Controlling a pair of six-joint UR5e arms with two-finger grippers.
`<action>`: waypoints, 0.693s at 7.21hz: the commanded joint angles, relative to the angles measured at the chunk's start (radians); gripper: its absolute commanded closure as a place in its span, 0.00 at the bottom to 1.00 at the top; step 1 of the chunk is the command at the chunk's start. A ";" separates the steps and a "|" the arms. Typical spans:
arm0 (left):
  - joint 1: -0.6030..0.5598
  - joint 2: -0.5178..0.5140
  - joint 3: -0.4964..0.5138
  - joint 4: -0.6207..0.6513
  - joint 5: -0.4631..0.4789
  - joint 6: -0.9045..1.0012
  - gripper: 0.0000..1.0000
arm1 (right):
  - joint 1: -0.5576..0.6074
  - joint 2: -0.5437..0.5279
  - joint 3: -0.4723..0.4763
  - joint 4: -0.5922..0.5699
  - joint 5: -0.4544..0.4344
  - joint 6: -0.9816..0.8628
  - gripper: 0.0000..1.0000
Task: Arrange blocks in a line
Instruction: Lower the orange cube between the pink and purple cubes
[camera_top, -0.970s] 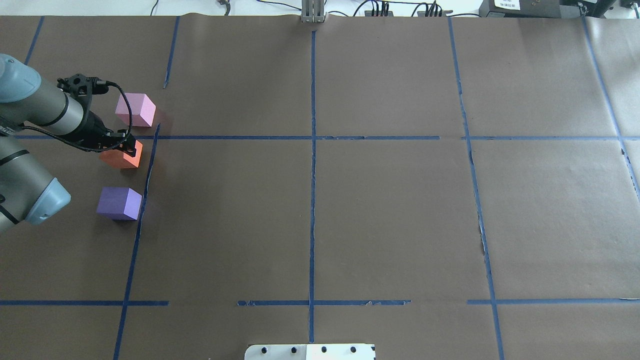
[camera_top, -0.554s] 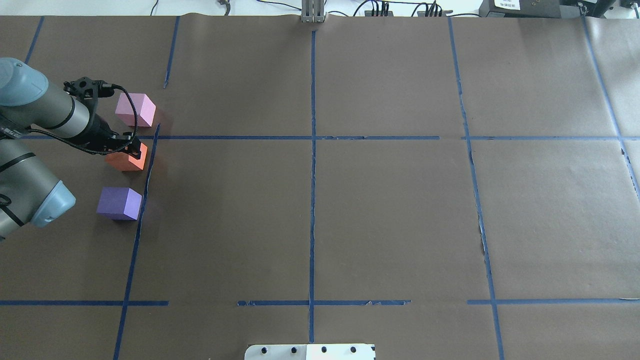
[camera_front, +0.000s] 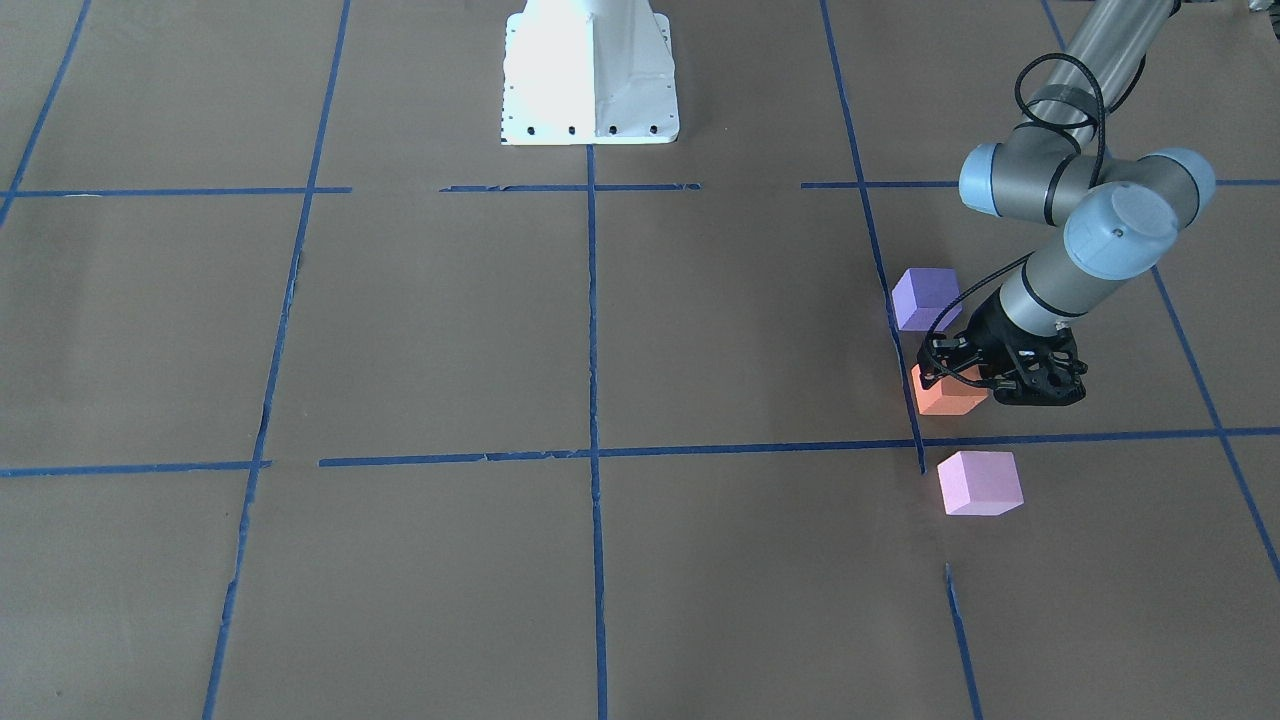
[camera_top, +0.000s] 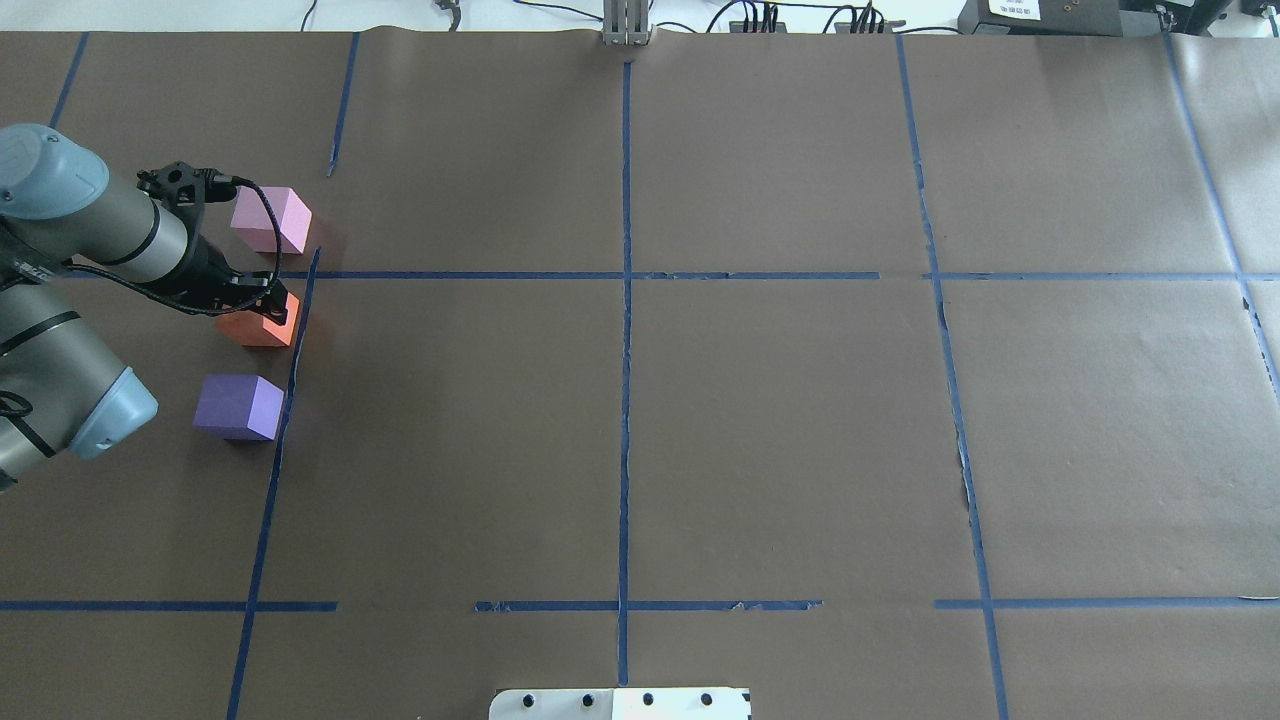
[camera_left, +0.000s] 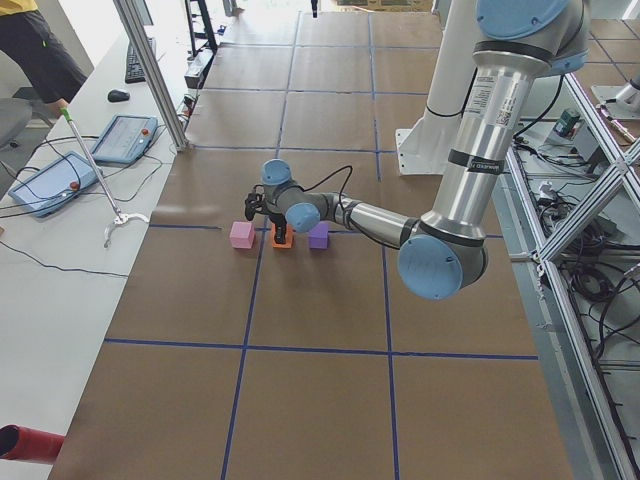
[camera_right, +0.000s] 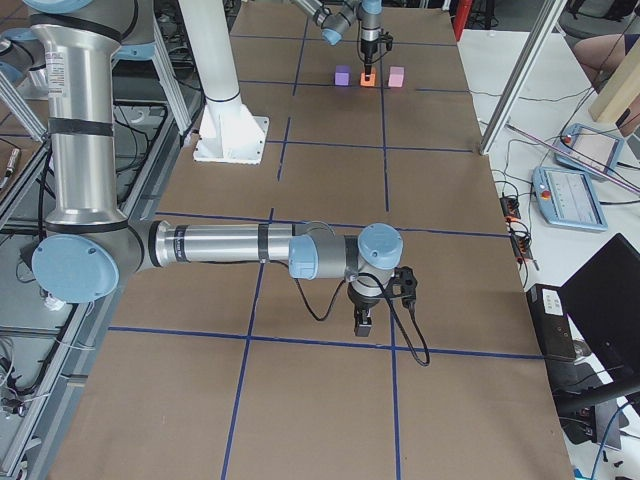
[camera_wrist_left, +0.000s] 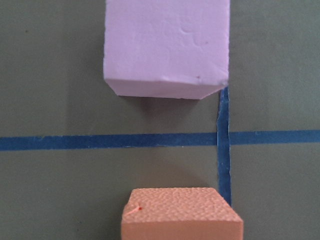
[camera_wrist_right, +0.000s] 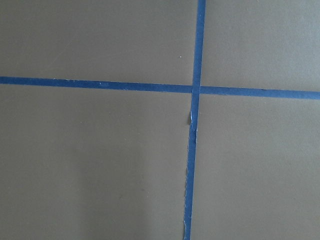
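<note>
Large brown-papered table (camera_top: 780, 420), gridded with blue tape (camera_top: 625, 400). Near one table end, left arm (camera_top: 90, 230) reaching low. Well apart from the blocks, right arm (camera_right: 220, 245) bent down over the paper. At its tip, right gripper (camera_right: 365, 322) pointing down near a tape crossing; seen only from the side camera, so cannot tell whether spread or pressed together. At the other arm's tip, left gripper (camera_top: 262, 303) pinching orange block (camera_top: 262, 328) from above. Just beyond that gripper, away from the robot base and across a tape line, pale pink block (camera_top: 270, 220), not touching orange. On that gripper's base side, purple block (camera_top: 238, 405), near but apart. All three roughly in a row beside one long tape strip.
</note>
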 joint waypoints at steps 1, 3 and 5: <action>0.000 0.000 -0.003 0.004 0.002 0.000 0.73 | 0.000 0.000 0.000 0.000 0.000 0.000 0.00; 0.002 0.000 -0.003 0.004 0.004 0.000 0.12 | 0.000 0.000 0.000 0.000 0.000 0.000 0.00; 0.000 0.000 -0.012 0.005 0.031 0.005 0.01 | 0.000 0.000 0.000 0.000 0.000 0.000 0.00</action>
